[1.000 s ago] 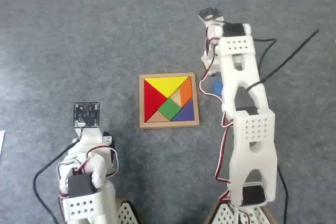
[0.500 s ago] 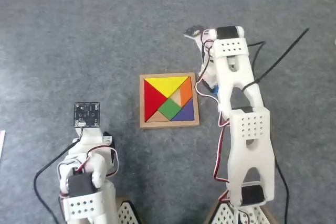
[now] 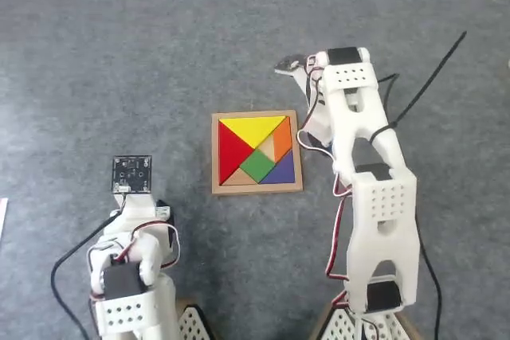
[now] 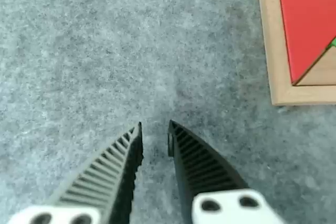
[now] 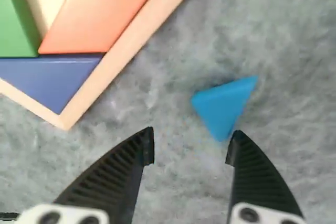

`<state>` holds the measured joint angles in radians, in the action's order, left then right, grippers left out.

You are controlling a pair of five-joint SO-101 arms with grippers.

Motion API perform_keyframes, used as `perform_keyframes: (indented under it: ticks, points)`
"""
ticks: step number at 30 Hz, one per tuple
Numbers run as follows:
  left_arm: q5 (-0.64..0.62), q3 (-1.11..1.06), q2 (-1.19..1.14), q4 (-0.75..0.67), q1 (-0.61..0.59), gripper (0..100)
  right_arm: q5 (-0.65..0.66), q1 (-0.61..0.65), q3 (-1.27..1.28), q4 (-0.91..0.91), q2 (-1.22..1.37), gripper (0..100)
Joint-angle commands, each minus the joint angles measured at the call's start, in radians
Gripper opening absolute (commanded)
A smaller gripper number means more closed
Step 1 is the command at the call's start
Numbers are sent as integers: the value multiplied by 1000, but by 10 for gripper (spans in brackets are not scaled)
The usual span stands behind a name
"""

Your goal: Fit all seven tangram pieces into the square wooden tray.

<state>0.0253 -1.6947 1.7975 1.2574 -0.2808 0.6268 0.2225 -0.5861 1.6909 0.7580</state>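
Note:
The square wooden tray (image 3: 256, 189) lies mid-table holding yellow (image 3: 253, 127), red (image 3: 229, 153), green (image 3: 256, 166), orange (image 3: 284, 139) and dark blue (image 3: 280, 172) pieces, with pale wood-coloured triangles between them. A small light blue triangle (image 5: 223, 106) lies flat on the carpet just outside the tray's corner (image 5: 126, 51). My right gripper (image 5: 191, 137) hovers open close over it, one fingertip (image 5: 237, 139) beside the triangle. The right arm (image 3: 351, 93) stretches along the tray's right side. My left gripper (image 4: 155, 128) rests low over bare carpet, its fingers a narrow gap apart with nothing between them, left of the tray (image 4: 270, 51).
Grey carpet covers the table all round. The left arm (image 3: 131, 268) sits folded at the near left. Cables (image 3: 422, 89) trail from the right arm toward the right. A pale wall edge runs along the far side.
The right arm's wrist has swung left toward the tray's right edge and now covers the blue triangle in the high view. The left arm has not moved.

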Motion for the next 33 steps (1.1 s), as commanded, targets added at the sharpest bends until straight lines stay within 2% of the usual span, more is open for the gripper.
perform_keyframes:
  ticks: [1,10,13,33]
  points:
    - [0,12,18,3,3,81,17,-10,38,-50,-94,227]
    - [0,12,18,3,3,81,8,-5,143,-219,-88,227]
    - [0,12,18,3,3,81,-49,-2,143,-243,-88,227]
    - [0,12,18,3,3,81,-57,-12,141,-274,-24,223]
